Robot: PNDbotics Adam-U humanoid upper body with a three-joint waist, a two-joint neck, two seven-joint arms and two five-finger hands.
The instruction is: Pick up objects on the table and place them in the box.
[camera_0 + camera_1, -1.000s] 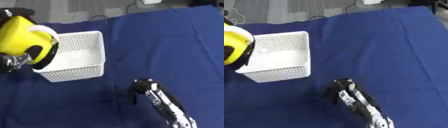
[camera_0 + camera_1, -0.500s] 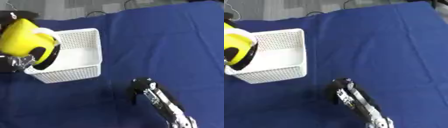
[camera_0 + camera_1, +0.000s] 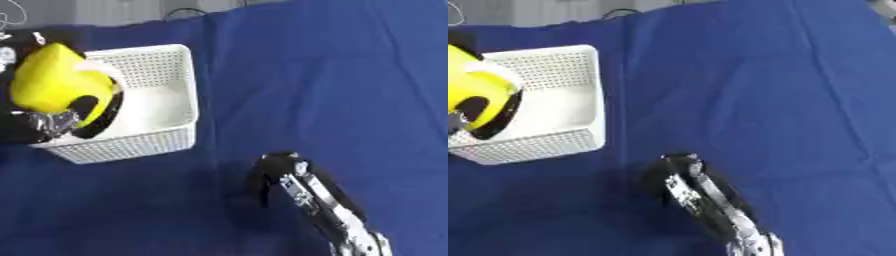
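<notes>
A yellow jug (image 3: 54, 84) with a white rim and a dark handle opening hangs tilted over the left edge of the white perforated box (image 3: 171, 105). My left hand (image 3: 45, 125), black and silver, is shut on the jug from below at the view's left side; most of the hand is hidden behind the jug. My right hand (image 3: 273, 171) rests on the blue cloth at the lower middle, well to the right of the box, fingers relaxed and holding nothing.
A blue cloth (image 3: 332, 85) covers the whole table. A grey floor with cables (image 3: 175, 9) shows beyond the far edge. The inside of the box (image 3: 566, 102) shows white, with no other object visible in it.
The camera has tilted, so the whole picture has shifted. The jug has come a little lower and further over the box's left edge. My right hand has stayed in place.
</notes>
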